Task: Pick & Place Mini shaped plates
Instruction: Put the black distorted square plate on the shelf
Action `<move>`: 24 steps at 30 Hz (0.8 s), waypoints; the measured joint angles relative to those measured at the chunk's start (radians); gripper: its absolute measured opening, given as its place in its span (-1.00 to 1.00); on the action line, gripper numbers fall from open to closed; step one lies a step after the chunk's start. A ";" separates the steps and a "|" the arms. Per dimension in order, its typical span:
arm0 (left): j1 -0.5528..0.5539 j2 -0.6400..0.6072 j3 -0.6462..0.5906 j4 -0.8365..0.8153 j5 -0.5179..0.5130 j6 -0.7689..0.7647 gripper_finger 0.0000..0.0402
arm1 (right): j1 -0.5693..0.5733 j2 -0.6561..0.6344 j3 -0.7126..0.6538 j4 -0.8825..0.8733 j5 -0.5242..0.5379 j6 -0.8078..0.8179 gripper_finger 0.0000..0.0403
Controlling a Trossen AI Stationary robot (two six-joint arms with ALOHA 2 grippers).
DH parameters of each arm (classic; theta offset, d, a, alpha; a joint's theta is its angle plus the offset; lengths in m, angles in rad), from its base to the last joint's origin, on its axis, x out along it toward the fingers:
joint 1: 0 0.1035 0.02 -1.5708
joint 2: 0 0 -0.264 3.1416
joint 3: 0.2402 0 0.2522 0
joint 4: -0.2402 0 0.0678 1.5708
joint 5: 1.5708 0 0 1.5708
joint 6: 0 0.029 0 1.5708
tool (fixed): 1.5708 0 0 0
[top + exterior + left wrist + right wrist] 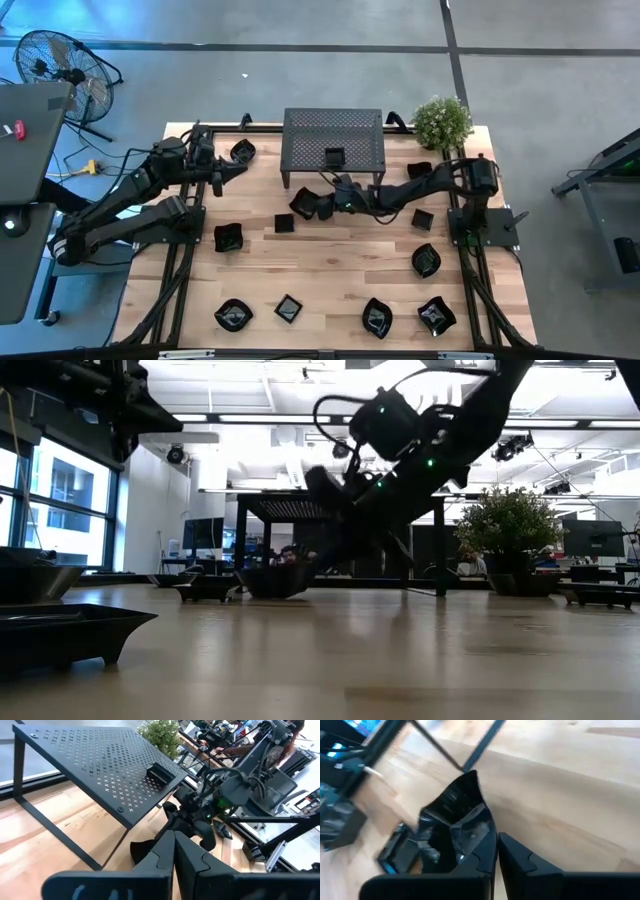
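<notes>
Small glossy black mini plates lie scattered on the wooden table; one square plate (334,157) sits on top of the black perforated rack (333,135). My right gripper (322,205) reaches in from the right to the rack's front and is shut on a leaf-like plate (303,203) (452,827). My left gripper (228,171) (174,855) is shut and empty, raised at the far left beside another plate (242,151). More plates lie at the table's near edge (233,315) (377,317). My right gripper pinches the leaf-like plate by its rim (489,822), one finger (477,862) over the plate's hollow and the other (520,862) outside it. The fingers come slanting down from the table's right. The plate's base still looks to be on the table (275,592).
The rack stands on thin legs at the table's far middle, right behind the held plate. A potted plant (442,120) stands at the far right corner. Other plates lie near the right arm (422,219) (426,260) and left of centre (284,222) (228,238).
</notes>
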 joint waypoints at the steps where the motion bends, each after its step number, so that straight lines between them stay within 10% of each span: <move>1: 0.000 0.003 0.000 0.000 0.004 0.000 -1.00 | 0.008 -0.008 0.000 -0.007 0.002 0.000 -0.95; 13: -0.030 0.156 0.000 -0.060 0.081 0.000 -0.78 | 0.079 -0.137 0.000 -0.080 0.012 0.018 -0.99; 24: -0.308 0.395 -0.002 0.012 -0.202 -0.010 -0.59 | 0.088 -0.305 0.000 -0.285 0.006 -0.009 -0.80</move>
